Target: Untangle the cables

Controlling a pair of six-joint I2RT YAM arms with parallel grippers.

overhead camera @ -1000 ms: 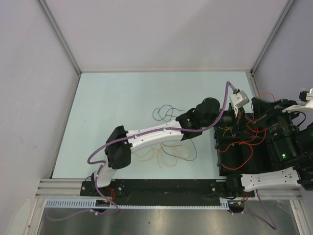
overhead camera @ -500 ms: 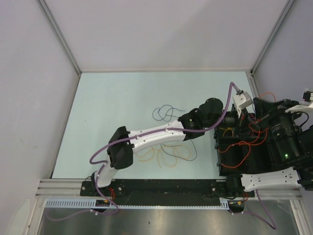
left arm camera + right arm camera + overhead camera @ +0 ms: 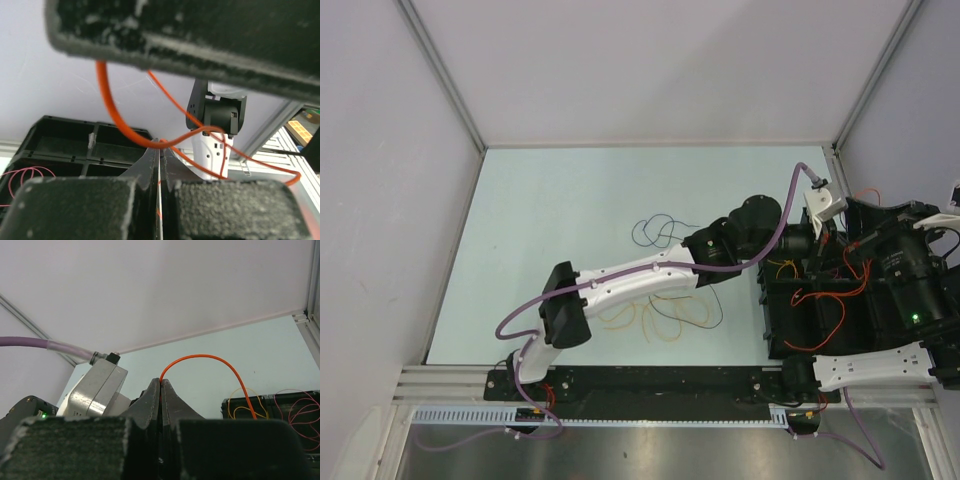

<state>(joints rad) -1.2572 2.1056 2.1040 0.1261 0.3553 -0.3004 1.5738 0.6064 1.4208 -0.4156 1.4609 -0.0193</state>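
My left gripper (image 3: 817, 243) is stretched to the right over the black compartment tray (image 3: 782, 330). In the left wrist view its jaws are shut on a red-orange cable (image 3: 125, 132) at the tips (image 3: 159, 145). My right gripper (image 3: 861, 212) is just to its right, above the tray's far end. It is also shut on a red-orange cable (image 3: 210, 358), which arcs up from the tips (image 3: 161, 383) and down to the tray. Red loops (image 3: 823, 300) hang over the tray. A dark blue loop (image 3: 655, 230), orange-yellow loops (image 3: 655, 322) and a black wire (image 3: 717, 312) lie on the table.
The tray (image 3: 272, 405) holds a yellow cable (image 3: 243, 407) and a red coil (image 3: 300, 415) in separate compartments. The same coil (image 3: 22, 179) shows in the left wrist view. The left wrist's camera box (image 3: 95, 385) sits close beside the right jaws. Walls enclose the table.
The left arm has reached further right, carrying its gripper and camera box over the tray. The right wrist has barely moved. The cables on the table have not moved.
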